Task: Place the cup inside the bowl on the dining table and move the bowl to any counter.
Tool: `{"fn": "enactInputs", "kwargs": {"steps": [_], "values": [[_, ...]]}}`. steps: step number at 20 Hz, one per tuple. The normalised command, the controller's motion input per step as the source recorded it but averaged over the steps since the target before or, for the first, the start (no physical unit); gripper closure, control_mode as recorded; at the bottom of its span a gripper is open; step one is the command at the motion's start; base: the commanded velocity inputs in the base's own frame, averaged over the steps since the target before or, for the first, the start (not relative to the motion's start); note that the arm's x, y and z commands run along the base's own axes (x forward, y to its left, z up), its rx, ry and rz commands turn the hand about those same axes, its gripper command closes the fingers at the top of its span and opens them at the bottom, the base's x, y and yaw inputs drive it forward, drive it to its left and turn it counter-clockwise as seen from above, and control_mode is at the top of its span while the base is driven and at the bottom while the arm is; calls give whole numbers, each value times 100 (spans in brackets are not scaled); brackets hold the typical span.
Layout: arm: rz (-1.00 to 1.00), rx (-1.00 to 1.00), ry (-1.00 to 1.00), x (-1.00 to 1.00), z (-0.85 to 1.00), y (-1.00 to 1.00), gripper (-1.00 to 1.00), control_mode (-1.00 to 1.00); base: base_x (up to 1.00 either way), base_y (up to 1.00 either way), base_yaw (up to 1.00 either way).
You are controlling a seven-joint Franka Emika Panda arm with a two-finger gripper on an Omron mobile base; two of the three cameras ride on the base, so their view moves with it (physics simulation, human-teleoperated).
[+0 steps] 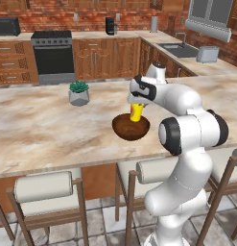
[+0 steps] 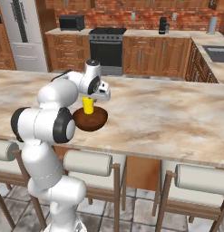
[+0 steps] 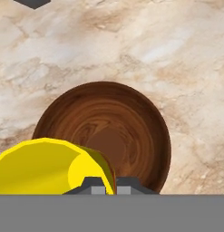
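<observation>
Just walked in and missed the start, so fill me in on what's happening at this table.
The claw holds the yellow cup just over the bowl, which sits on the dining table. In the hand view the cup hangs above the bowl's near side, fingers pinching its rim. The cup isn't released yet, and the bowl hasn't gone to a counter.

No readable text, labels, brands or numbers anywhere. Red mark on the cup (image 1: pixel 136 112) — too small and blurred to make out as a letter or sign. Microwave (image 2: pixel 71 22), stove (image 1: pixel 53 56) and toaster (image 1: pixel 207 54) faces blank — no legible displays or logos.
</observation>
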Motion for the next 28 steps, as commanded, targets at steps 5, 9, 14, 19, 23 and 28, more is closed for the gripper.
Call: {"fn": "enactInputs", "kwargs": {"steps": [5, 9, 14, 19, 23, 28], "values": [[0, 0, 0, 0, -13, 0, 100, -100, 0, 0, 0], [0, -1, 0, 0, -16, 1, 100, -100, 0, 0, 0], [-1, -1, 0, 0, -16, 12, 100, -100, 0, 0, 0], [-3, 0, -1, 0, -18, 21, 100, -100, 0, 0, 0], [-3, 0, -2, 0, -18, 17, 100, -100, 0, 0, 0], [-3, 0, -1, 0, -13, 4, 100, -100, 0, 0, 0]]}}
